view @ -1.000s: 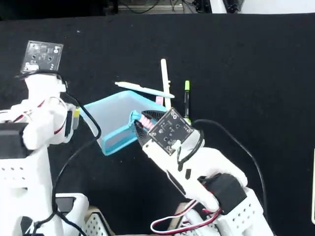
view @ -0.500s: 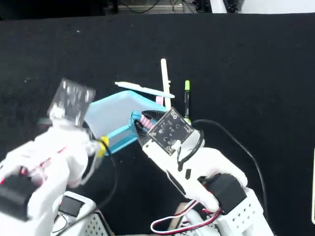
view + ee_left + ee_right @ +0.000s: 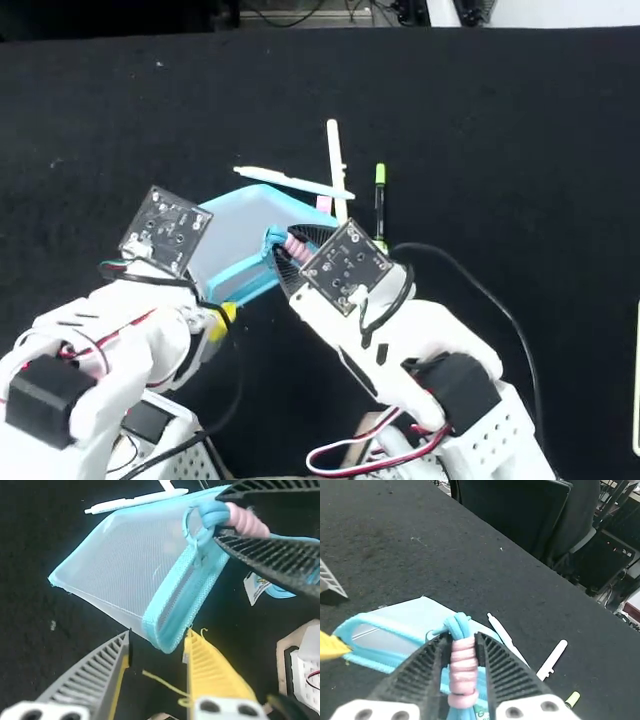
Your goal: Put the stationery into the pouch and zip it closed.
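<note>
High view: the blue pouch (image 3: 240, 232) is held up by its strap between the left fingers (image 3: 222, 313) and the right fingers (image 3: 312, 234), with pens (image 3: 336, 160) just beyond the right ones. Left wrist view: the left fingers are spread apart, the pouch's zipper end between their tips. Right wrist view: the right fingers clamp the pouch's pink-wrapped strap (image 3: 462, 662).

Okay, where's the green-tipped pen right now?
In the high view the green-tipped pen lies on the black table, just right of the white pen alongside it, outside the pouch.
</note>
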Controlling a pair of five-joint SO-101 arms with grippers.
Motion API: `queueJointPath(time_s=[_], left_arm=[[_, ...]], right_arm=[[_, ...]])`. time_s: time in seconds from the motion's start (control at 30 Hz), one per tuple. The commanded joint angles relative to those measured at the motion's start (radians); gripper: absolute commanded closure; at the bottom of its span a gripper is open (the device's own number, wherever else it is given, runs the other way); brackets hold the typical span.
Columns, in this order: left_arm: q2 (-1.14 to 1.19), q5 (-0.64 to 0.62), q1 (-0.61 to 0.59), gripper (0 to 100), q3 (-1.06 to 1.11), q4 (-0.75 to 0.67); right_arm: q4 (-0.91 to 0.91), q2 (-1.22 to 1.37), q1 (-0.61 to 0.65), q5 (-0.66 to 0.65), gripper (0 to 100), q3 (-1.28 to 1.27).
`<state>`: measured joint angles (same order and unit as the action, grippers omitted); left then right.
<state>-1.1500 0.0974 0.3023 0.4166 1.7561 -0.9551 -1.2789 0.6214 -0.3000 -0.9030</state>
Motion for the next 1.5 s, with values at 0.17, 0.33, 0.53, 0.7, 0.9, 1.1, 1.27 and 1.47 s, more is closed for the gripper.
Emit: queueJointPath(time_s=[0.17, 0.33, 0.53, 0.7, 0.9, 1.1, 1.27, 1.47], left_arm=[[0.061, 0.005, -0.147, 82, 0.013, -0.068], [0.109, 0.002, -0.153, 82, 0.081, -0.157], [0.133, 0.002, -0.183, 82, 0.157, -0.259], [0.124, 0.008, -0.295, 83, 0.171, -0.302], [0.126, 0.063, -0.389, 96, 0.170, -0.351], [0.126, 0.071, -0.526, 97, 0.245, -0.540], [0.126, -0.009, -0.538, 97, 0.303, -0.615], [0.126, -0.083, -0.504, 97, 0.311, -0.609]], right_arm=[[0.015, 0.104, -0.029, -0.009, 98.8, 0.065], [0.018, 0.104, -0.029, -0.009, 98.8, 0.065], [0.018, 0.104, -0.029, -0.003, 98.8, 0.056], [0.020, 0.102, -0.034, -0.009, 98.8, 0.021], [0.133, 0.111, -0.046, -0.009, 98.8, 0.012], [0.164, 0.108, -0.181, -0.017, 98.8, -0.035], [0.166, 0.108, -0.219, -0.094, 98.8, -0.067], [0.167, 0.111, -0.221, -0.094, 98.8, -0.065]])
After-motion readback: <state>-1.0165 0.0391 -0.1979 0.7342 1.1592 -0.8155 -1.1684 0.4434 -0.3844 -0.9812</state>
